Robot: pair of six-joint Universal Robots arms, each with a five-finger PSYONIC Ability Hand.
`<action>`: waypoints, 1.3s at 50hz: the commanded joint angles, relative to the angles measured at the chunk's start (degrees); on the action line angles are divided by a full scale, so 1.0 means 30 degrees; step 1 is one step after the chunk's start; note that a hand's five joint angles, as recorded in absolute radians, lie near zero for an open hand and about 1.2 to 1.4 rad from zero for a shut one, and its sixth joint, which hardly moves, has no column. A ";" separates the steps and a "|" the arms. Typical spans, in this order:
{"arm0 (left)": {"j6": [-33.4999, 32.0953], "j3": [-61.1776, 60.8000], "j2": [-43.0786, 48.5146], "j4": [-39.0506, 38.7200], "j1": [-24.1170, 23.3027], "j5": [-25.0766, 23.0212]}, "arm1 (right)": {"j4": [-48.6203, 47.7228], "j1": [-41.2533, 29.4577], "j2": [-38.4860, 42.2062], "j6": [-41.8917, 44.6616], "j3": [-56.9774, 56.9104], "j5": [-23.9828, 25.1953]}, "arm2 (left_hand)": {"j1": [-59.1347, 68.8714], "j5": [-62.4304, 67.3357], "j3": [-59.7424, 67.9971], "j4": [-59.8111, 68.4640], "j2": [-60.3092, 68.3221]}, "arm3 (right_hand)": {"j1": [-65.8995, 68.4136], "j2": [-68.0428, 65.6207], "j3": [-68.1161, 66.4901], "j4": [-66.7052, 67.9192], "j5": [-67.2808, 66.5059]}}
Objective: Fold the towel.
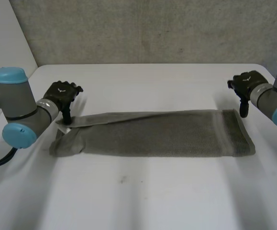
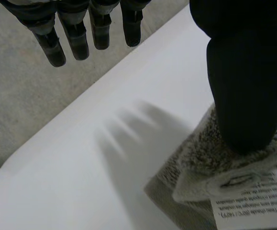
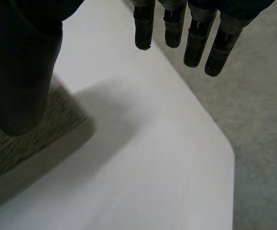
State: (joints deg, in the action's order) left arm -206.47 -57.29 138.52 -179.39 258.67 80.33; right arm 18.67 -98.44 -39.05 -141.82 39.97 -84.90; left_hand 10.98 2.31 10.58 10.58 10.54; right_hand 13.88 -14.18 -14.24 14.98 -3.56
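Towel folded — corners beneath thumbs; fingers past edge

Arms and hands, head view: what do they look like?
The left arm and right arm are grey tubes with light-blue round caps. The left hand and right hand are black, with a small pale mark on each back.

Olive-grey towel, white label with black print; white table.
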 commanded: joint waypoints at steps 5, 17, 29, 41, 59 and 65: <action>0.0062 -0.2195 -0.4297 0.0091 -0.0002 -0.0029 | -0.2265 0.0177 -0.4290 -0.3879 0.2254 0.0204 | -0.0327 -0.0771 -0.0195 -0.0195 -0.0179 | -0.1292 0.1394 0.1414 -0.1661 0.1187; 0.0092 -0.8756 -1.0248 -0.0027 -0.0178 -0.0030 | -0.3586 0.0471 -1.0274 -0.3851 0.9849 0.2460 | 0.0301 -0.0142 0.0434 0.0434 0.0449 | -0.1292 0.1394 0.1414 -0.1661 0.1187; 0.1959 -1.3625 -1.1397 -0.1049 -0.0207 -0.0001 | -0.5631 0.3924 -1.2091 -0.3704 1.7692 0.6176 | 0.0585 0.0141 0.0717 0.0717 0.0733 | -0.0311 0.0413 0.0433 -0.0680 0.0206; 0.6768 -1.4711 -1.1660 -0.2366 -0.0090 0.0379 | -0.9591 0.4690 -0.9777 -0.2679 2.0191 0.6737 | -0.0256 -0.0699 -0.0123 -0.0123 -0.0108 | 0.0418 -0.0316 -0.0296 0.0049 -0.0523; 0.7123 -1.7730 -1.3711 -0.7496 -0.0323 0.2457 | -0.9738 0.4807 -0.8194 -0.0921 2.0220 0.6942 | -0.0088 -0.0531 0.0045 0.0045 0.0060 | 0.6081 -0.5979 -0.5959 0.5712 -0.6186; 0.7123 -1.7760 -1.3711 -0.7673 -0.0559 0.2724 | -0.9797 0.4748 -0.8048 -0.0921 2.0220 0.6942 | -0.0088 -0.0531 0.0045 0.0045 0.0060 | 1.2978 -1.2876 -1.2856 1.2609 -1.3082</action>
State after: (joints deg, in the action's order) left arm -185.09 -110.48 97.35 -201.94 257.59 87.38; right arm -10.60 -84.08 -63.44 -144.53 100.60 -64.08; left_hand 10.14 1.82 9.70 9.75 9.72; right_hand 46.19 -46.54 -46.30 46.30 -36.43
